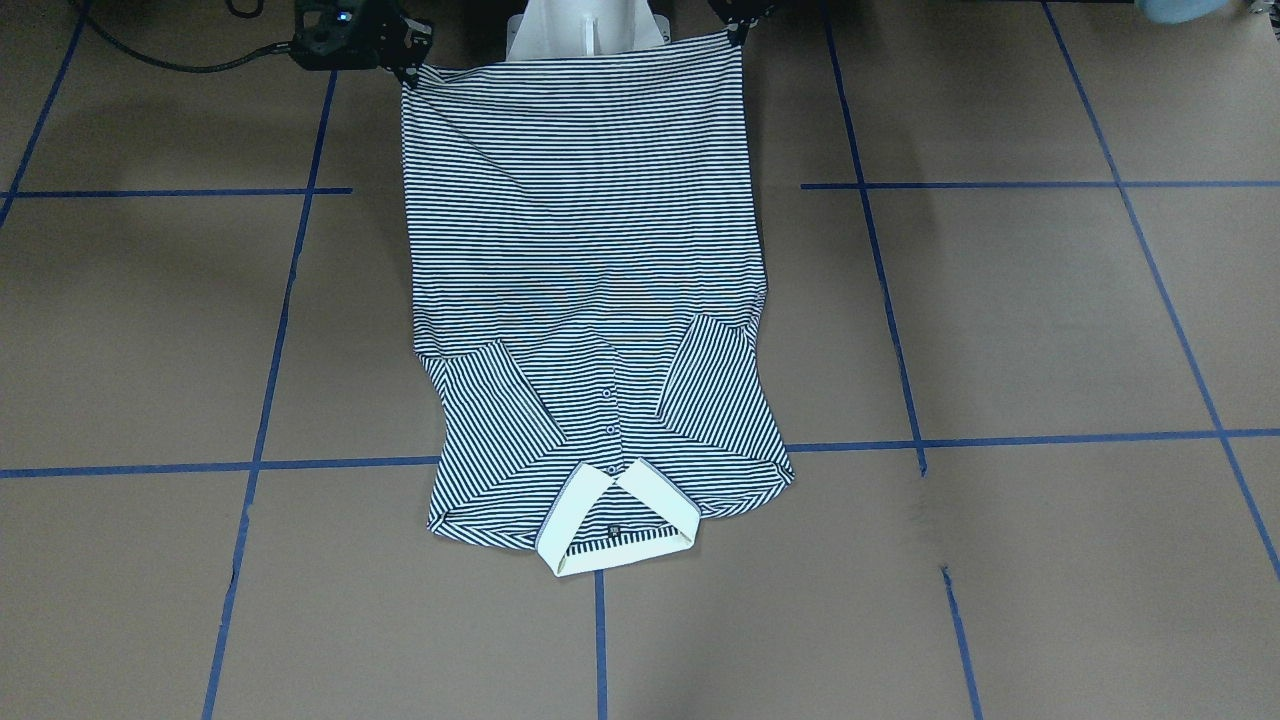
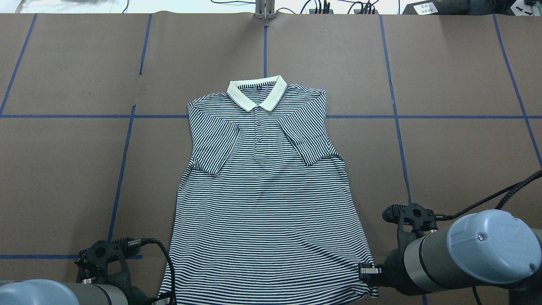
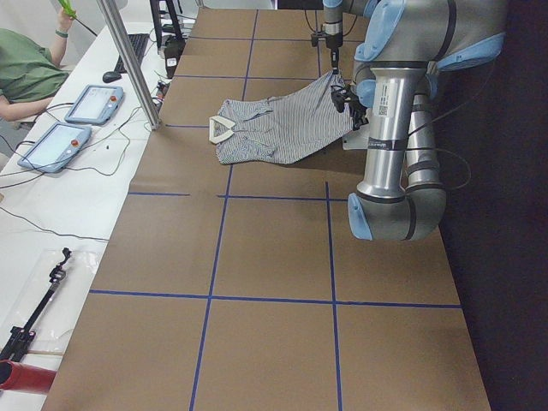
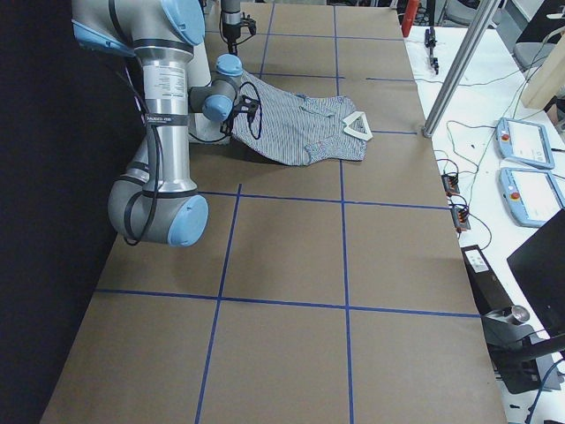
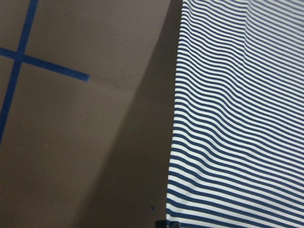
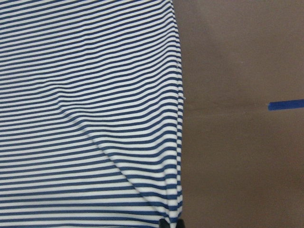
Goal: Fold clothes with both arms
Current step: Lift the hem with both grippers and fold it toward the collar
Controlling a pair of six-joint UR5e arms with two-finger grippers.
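The striped polo shirt lies face up on the brown table, its cream collar at the far end and both sleeves folded in over the chest. My left gripper is shut on the near left hem corner. My right gripper is shut on the near right hem corner. In the front-facing view the hem is stretched straight between the right gripper and the left gripper. The exterior left view shows the hem end lifted off the table. Each wrist view shows striped cloth running down to the fingertips.
Blue tape lines grid the brown table. The white pedestal base stands behind the hem. Tablets and cables lie on the white side bench, where a person sits.
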